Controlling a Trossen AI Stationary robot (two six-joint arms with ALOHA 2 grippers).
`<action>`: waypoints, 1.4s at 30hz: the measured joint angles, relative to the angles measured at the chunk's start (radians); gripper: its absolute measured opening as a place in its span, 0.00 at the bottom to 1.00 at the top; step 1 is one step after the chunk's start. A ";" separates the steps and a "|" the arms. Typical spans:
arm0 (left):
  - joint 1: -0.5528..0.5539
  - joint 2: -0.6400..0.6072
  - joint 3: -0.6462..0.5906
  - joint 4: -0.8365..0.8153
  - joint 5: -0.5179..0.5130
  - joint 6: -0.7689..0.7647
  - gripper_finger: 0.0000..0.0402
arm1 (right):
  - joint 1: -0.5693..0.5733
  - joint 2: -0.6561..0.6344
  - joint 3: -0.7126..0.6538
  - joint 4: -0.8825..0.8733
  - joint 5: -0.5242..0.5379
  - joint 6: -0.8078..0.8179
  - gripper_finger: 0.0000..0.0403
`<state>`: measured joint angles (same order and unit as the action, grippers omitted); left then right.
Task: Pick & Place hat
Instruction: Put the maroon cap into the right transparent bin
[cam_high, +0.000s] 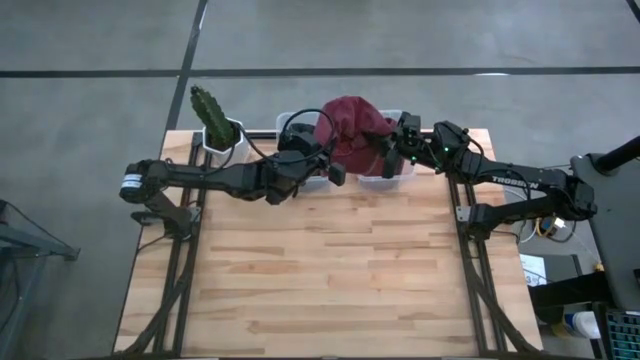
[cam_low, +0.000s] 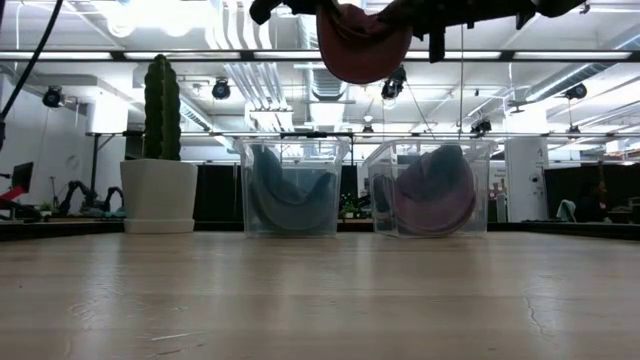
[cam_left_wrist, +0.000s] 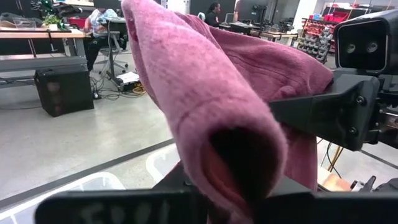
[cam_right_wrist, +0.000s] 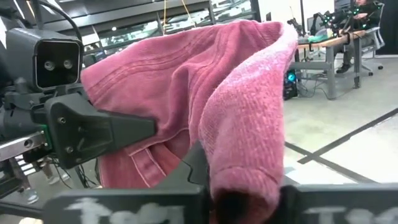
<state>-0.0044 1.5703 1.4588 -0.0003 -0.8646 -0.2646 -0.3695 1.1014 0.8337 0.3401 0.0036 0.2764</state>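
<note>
High view: red hat (cam_high: 352, 135) hangs above the right bin (cam_high: 392, 178), pinched by left gripper (cam_high: 322, 160) and right gripper (cam_high: 392, 152). Low view: it sags limp. Wrist views: soft, light fabric; brim edge judged best hold

Bright overhead ceiling glare, soft focus
</note>
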 joint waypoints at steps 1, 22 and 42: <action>0.000 0.000 0.000 0.000 0.000 0.000 0.11 | 0.000 0.000 0.000 0.000 0.000 0.000 0.03; 0.010 0.000 -0.004 -0.001 -0.048 -0.142 0.15 | -0.001 -0.001 -0.001 -0.029 0.000 0.004 0.02; 0.011 0.000 -0.006 0.000 -0.007 -0.092 0.16 | -0.002 -0.003 -0.002 -0.027 0.000 0.006 0.03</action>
<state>0.0067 1.5703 1.4525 -0.0002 -0.8715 -0.3564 -0.3717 1.0988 0.8322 0.3132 0.0036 0.2827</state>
